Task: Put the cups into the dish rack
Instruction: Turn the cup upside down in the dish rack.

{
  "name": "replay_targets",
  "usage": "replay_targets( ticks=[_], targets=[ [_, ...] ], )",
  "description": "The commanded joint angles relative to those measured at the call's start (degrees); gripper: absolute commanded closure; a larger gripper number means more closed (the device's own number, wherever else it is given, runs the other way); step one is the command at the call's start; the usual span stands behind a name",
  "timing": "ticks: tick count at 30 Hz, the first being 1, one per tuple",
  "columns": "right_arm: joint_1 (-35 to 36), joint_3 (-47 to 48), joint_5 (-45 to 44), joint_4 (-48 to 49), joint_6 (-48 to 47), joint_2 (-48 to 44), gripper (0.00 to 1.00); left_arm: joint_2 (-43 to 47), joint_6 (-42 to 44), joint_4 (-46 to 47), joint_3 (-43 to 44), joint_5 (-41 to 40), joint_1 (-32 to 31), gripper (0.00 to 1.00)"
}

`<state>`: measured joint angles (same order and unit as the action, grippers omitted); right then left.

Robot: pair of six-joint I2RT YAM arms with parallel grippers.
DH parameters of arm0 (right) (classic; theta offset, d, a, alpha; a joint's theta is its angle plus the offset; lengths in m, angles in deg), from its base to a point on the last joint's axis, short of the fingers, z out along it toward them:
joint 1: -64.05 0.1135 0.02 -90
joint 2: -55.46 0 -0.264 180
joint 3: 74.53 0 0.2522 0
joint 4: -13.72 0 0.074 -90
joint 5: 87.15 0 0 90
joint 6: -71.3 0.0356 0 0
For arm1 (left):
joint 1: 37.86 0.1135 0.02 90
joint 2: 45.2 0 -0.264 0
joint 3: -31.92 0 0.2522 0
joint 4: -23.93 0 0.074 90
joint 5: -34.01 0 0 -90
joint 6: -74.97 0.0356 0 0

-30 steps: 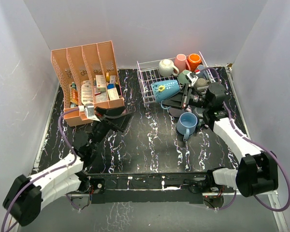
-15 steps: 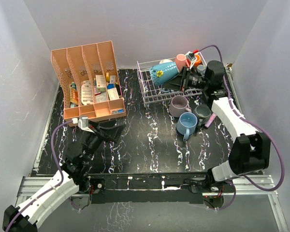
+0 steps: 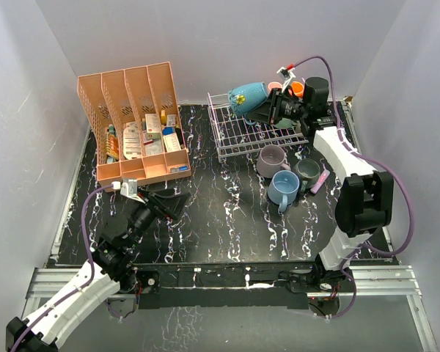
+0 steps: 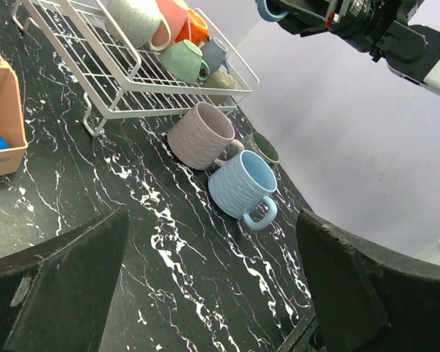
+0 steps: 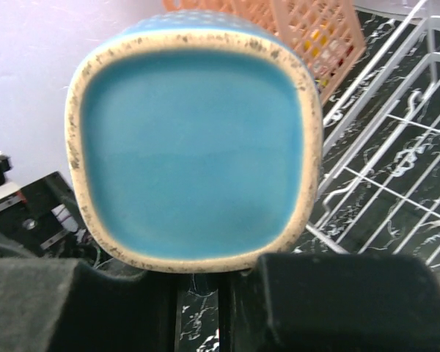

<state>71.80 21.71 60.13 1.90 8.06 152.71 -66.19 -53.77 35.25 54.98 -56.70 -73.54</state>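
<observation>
Carrying the teal mug [image 3: 246, 97] across is the change to note: 1 second ago your right gripper [image 3: 268, 110] has it about as high by the near edge of the dish rack [image 3: 238, 139], and now it hangs on its side, tilted, well above the rack's far edge, just beside the cups already parked in the rack's far right corner. The right pincer stays narrow and clamped on that mug; the wrist view is filled by the mug's square glazed base, so you cannot see exactly where the pads bite. Your left gripper [image 3: 169, 203] has pulled back toward the near left part of the table [image 3: 220, 220] and its jaws have spread wide, holding nothing. I judge the teal mug is not yet loaded: it needs lowering onto a free patch of the grid, and from this height a release would risk knocking the cups below. On the table, just beside the rack's near right corner, 3 mugs wait: the lilac mug [image 3: 271, 160], the light blue mug [image 3: 284, 188] and the dark grey mug [image 3: 306, 172], so the job is well advanced but unfinished.
</observation>
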Motion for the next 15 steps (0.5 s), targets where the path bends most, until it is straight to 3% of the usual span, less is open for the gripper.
replay_targets(
  ticks=[1, 15],
  targets=[
    [-0.12, 6.74, -4.10, 0.68, -7.97, 2.17, 0.92, 1.30, 0.61, -1.61, 1.69, -0.72, 0.35, 0.06],
    [3.66, 21.96, -20.42, -10.37, -22.73, 18.13, 0.92, 1.66, 1.35, -4.56, 2.74, -1.81, 0.35, 0.06]
  ],
)
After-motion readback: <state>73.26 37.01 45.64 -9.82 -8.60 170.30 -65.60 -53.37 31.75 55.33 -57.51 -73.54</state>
